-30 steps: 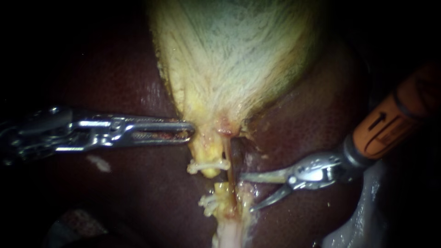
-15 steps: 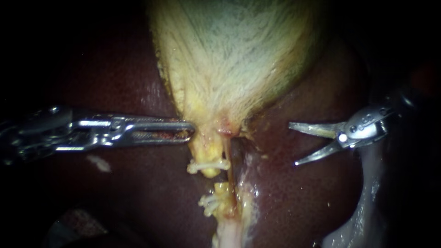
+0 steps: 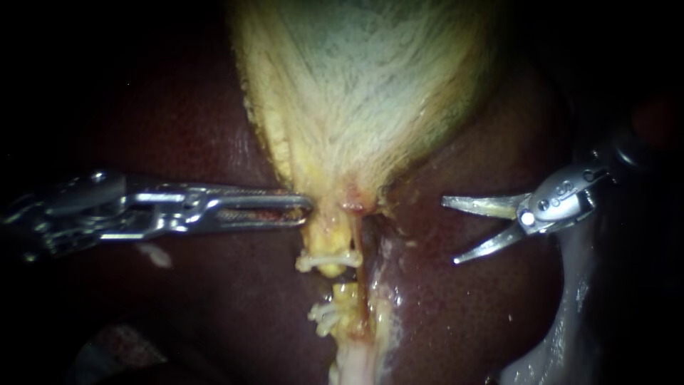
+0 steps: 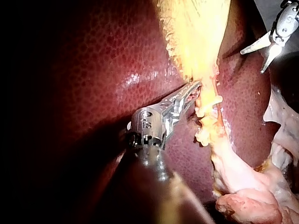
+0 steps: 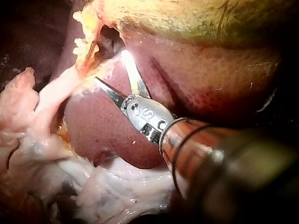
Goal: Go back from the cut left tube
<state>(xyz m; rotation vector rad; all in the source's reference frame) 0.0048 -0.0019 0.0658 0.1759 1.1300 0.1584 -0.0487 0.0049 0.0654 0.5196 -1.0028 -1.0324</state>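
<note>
Dark red mottled liver [image 3: 214,299] underneath. Cut left tube [image 3: 326,242] at centre: yellow stumps, white clips [image 3: 324,314]. Right instrument [image 3: 449,232], blades spread, has backed well right of it. Left instrument [image 3: 308,208] pinches the pale fibrous gallbladder [image 3: 356,93] at its neck, nudged right.

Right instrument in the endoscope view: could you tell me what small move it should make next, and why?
Probably draw the right instrument back along its shaft toward the upper right, shutting it on the way. Its pincer stands open and holds nothing, already apart from the cut left tube, with only bare liver beneath it, so nothing visible seems to block that path.
</note>
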